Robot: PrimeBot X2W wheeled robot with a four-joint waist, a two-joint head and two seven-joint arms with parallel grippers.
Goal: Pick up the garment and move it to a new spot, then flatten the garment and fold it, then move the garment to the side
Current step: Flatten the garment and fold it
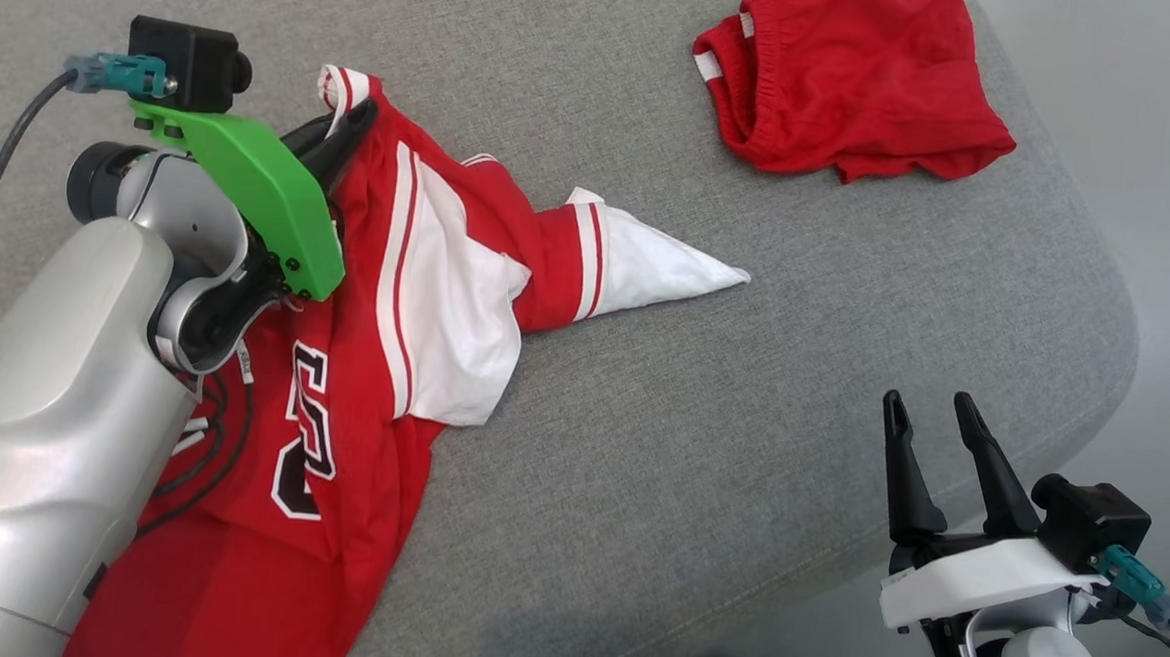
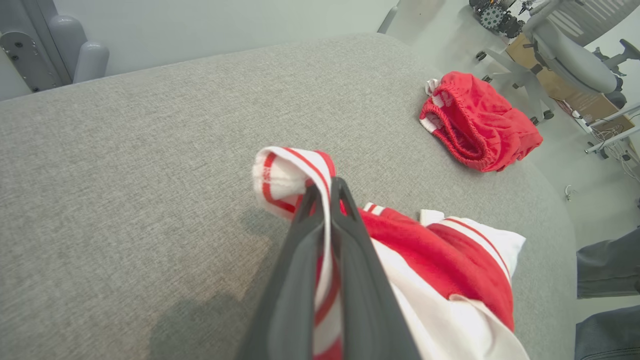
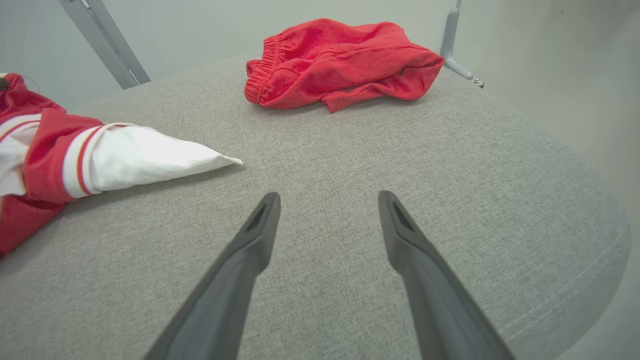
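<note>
Looking from the head, you see your left pincer point(image 1: 353, 126) pinching the jersey point(image 1: 427, 290) by its striped edge on the grey bench point(image 1: 740, 427). Left wrist: fingers point(image 2: 300, 260) pressed on that trim, perhaps a sleeve hem. Right wrist: your right pincer point(image 3: 327, 197) spread, empty, shorts point(image 3: 340, 60) beyond.

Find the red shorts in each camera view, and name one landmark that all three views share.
Head view: red shorts at the top right, on the grey fabric surface.
Left wrist view: upper right, near the surface's far edge.
Right wrist view: top centre.
Shared landmark: the red-and-white jersey, left of the shorts in the head and right wrist views, below them in the left wrist view.
</note>
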